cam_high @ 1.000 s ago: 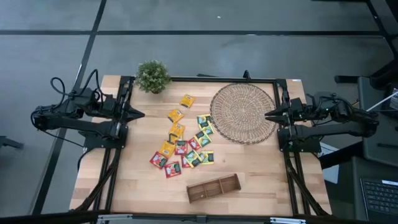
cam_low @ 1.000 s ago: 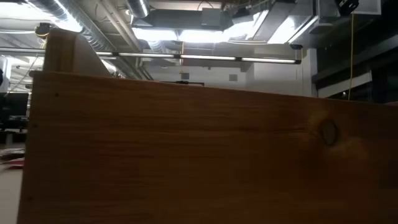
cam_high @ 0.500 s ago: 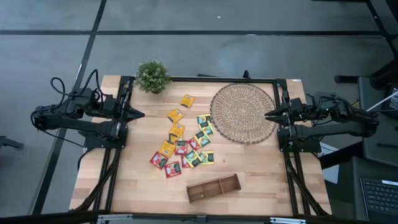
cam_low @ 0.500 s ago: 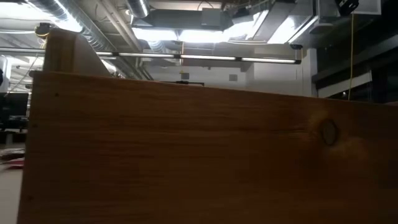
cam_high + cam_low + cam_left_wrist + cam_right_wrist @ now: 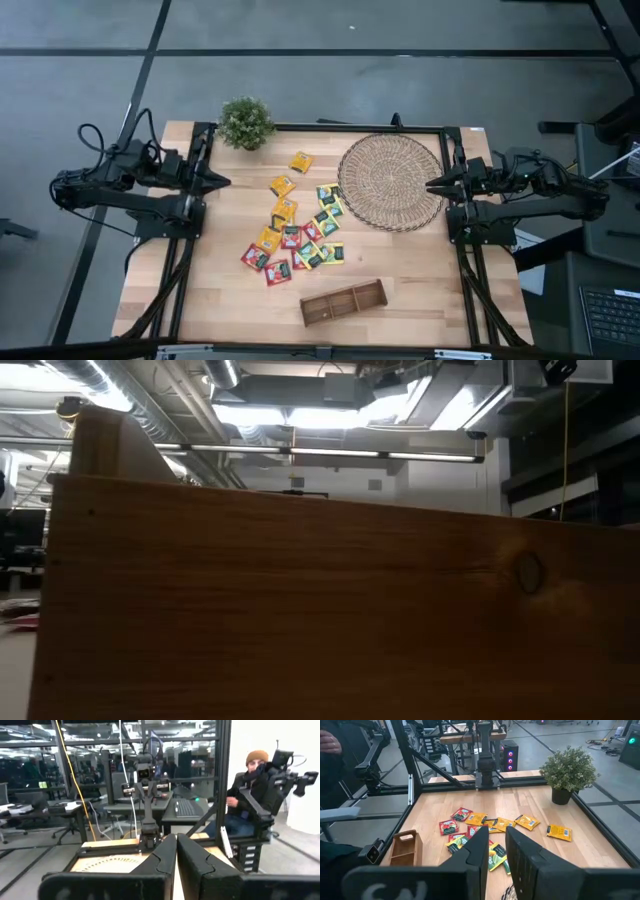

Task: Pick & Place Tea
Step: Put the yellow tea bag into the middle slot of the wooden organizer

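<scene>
The left arm stretches level over the left edge of the bench (image 5: 400, 310), and its left gripper (image 5: 224, 182) points to the right, toward the middle. The two fingers (image 5: 162, 857) of this gripper are pressed together and hold nothing. The right arm lies in the same way over the right edge, mirrored, and the right gripper (image 5: 432, 186) points to the left, with its tip just at the right rim of the round woven mat (image 5: 391, 182). Its fingers (image 5: 479, 847) stand a little apart, with a narrow gap between them, and nothing is in this gap.

The tea sachets (image 5: 294, 232) lie scattered flat on the wood in the middle of the bench, between the two grippers and apart from both. They have yellow, red and green wrappers; some overlap each other, and a few touch the left rim of the mat. One yellow sachet (image 5: 300, 161) lies alone on the far side of the group.

A small potted plant (image 5: 245, 122) stands at the far left corner. A long wooden compartment tray (image 5: 344, 301) lies at the near side. In the left wrist view a person (image 5: 250, 790) sits beyond the bench.
</scene>
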Motion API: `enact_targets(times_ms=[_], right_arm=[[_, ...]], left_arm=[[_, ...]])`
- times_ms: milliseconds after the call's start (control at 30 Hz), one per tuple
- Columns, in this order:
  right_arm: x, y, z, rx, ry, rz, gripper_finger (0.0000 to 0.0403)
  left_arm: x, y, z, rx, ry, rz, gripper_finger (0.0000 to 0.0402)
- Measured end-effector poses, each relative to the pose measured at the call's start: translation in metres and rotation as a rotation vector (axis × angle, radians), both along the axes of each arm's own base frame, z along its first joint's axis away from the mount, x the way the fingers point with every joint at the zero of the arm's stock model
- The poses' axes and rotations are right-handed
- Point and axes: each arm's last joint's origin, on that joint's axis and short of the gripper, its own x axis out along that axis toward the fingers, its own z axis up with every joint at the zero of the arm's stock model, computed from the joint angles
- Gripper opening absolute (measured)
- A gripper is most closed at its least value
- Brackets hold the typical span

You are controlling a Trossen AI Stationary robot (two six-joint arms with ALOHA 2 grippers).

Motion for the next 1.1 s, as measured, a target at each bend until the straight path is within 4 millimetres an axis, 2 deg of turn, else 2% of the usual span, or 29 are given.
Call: enact_targets(times_ms=[167,433,633,833,1000,1100], right_arm=[[0.0,0.0,0.0,0.0,0.0,0.0,0.0067],[0.0,0.0,0.0,0.0,0.0,0.001,0.0067],[0.001,0.0,0.001,0.059,-0.01,-0.013,0.0067],[0.008,0.0,0.01,0.076,-0.096,-0.013,0.0067],[0.018,0.0,0.025,0.08,-0.243,-0.008,0.0067],[0.025,0.0,0.028,0.083,-0.26,-0.007,0.0067]], left_arm=[[0.0,0.0,-0.001,-0.077,0.017,-0.013,0.0009],[0.003,0.0,-0.002,-0.05,0.026,-0.01,0.0011],[0.03,0.0,-0.009,-0.09,0.123,-0.012,0.0007],[0.054,0.0,-0.016,-0.006,0.2,0.011,0.0012],[0.066,0.004,-0.003,0.047,0.289,0.097,0.0011],[0.075,0.007,-0.001,0.047,0.406,0.138,0.0009]])
